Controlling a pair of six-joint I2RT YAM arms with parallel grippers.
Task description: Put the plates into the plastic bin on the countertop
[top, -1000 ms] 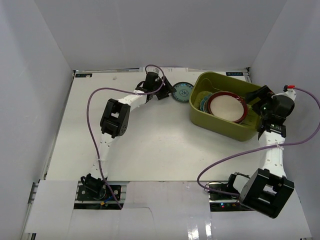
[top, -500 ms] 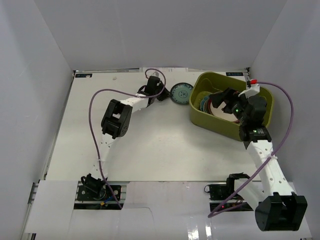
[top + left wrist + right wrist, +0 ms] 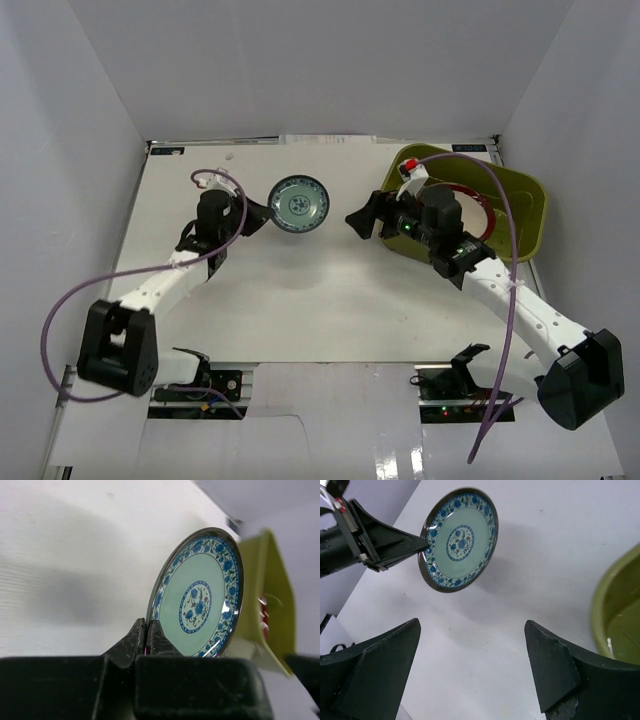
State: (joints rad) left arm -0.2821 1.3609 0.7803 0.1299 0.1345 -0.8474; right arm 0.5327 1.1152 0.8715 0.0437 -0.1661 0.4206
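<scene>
White walls are enclosing the white countertop, and the olive plastic bin is sitting in its far right corner with a red-rimmed plate already inside. The left gripper is pinching the small blue-flowered plate by its rim, holding it face up above the counter toward the far edge. The right gripper is hovering near it with jaws wide apart and empty, probably to receive the plate, since the bin lies on its side.
</scene>
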